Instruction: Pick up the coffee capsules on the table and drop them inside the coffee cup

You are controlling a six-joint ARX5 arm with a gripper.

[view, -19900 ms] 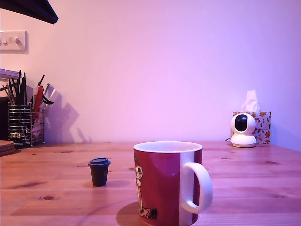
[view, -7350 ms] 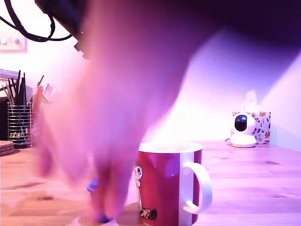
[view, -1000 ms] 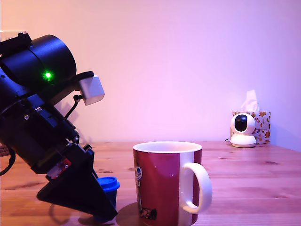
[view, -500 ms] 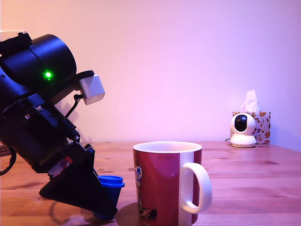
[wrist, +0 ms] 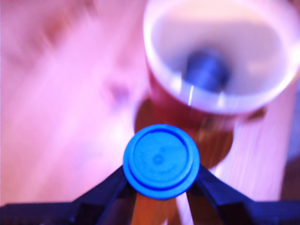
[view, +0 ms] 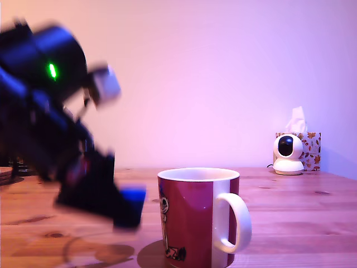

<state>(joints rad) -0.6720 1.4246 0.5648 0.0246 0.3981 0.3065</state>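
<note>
a dark capsule (wrist: pixel 207 71) lies already inside the coffee cup (view: pixel 195 215). the gripper (wrist: pixel 161 180) pinches the blue capsule (wrist: pixel 161 161) between its jaws, above the table (view: pixel 290 223) beside the cup; dropping it remains

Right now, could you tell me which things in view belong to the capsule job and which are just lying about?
Part of the job:
- blue capsule, held in the gripper
- dark capsule already inside the mug
- red mug
- table

Just lying about:
- small white camera
- tissue box
</note>
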